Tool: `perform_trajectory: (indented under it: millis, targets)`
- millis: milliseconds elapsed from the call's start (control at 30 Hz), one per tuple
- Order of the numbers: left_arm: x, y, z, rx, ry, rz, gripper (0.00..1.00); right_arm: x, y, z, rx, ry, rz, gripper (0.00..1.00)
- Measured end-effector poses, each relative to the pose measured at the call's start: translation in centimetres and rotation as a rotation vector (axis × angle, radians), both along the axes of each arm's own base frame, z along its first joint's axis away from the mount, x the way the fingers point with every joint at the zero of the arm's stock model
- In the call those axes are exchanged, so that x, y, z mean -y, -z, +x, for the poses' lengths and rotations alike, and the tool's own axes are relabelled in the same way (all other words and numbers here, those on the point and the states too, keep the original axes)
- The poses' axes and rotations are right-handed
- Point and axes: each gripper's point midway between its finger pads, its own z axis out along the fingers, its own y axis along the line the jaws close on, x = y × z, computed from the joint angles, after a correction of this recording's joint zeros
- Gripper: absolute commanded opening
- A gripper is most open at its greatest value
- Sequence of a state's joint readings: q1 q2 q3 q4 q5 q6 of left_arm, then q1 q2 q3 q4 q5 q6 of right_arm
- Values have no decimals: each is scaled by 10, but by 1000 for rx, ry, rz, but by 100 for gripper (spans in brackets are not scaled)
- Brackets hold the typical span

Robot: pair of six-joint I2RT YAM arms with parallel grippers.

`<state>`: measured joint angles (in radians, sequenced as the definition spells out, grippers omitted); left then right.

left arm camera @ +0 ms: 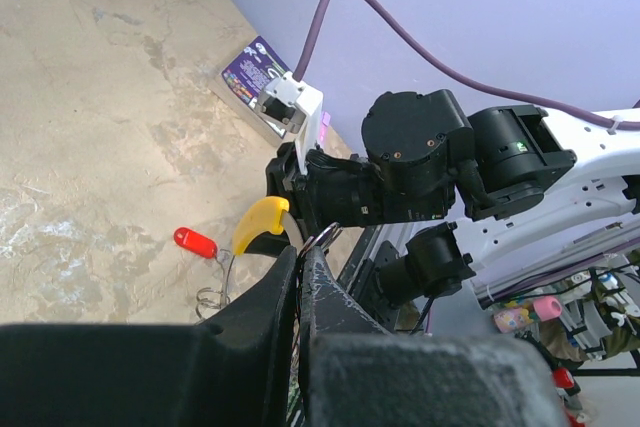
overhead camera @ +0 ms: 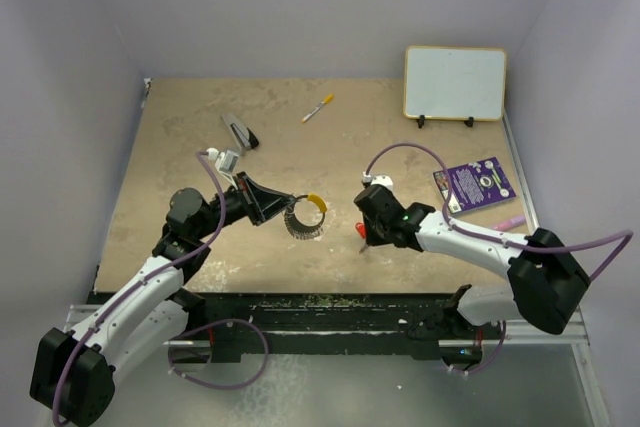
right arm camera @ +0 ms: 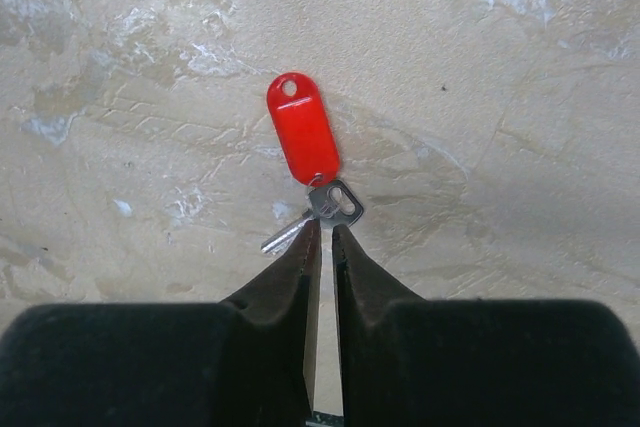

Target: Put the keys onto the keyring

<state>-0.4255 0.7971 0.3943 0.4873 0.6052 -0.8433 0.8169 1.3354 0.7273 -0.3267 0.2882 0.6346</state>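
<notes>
Working the pick-up step, by the look of it: keys (right arm camera: pixel 312 169) lying flat on the table (overhead camera: pixel 190 147), not yet lifted, just right of the keyring (overhead camera: pixel 306 217). Next, probably needing a firm pinch on one key, lifting, then threading onto the ring's wire.

Clamping the keyring tight in the left gripper (left arm camera: pixel 300 259), yellow arc facing the right arm. Pointing the right gripper (right arm camera: pixel 322 239) down at the keys, tips meeting the silver edge below the red tag, showing only a thin slit between the jaws. Gripping or merely touching: not telling from here.
</notes>
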Motion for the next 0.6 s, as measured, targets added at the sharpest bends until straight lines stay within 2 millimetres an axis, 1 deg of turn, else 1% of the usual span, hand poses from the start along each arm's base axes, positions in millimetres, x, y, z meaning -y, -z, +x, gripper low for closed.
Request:
perform_trajectory:
  millis: [33, 133, 233, 467, 600]
  targets:
    - [0, 0, 0, 0, 0, 0, 4, 1, 0, 0, -3, 3, -2, 14]
    - [0, 0, 0, 1, 0, 0, 4, 0, 1, -1, -8, 15, 3, 24]
    - [0, -1, 0, 4, -1, 0, 4, 1, 6, -2, -23, 34, 1, 30]
    - [-1, -3, -1, 12, 0, -3, 4, 3, 19, -5, -59, 33, -33, 33]
    - [-1, -3, -1, 12, -1, -3, 4, 2, 19, -6, -63, 17, -37, 34]
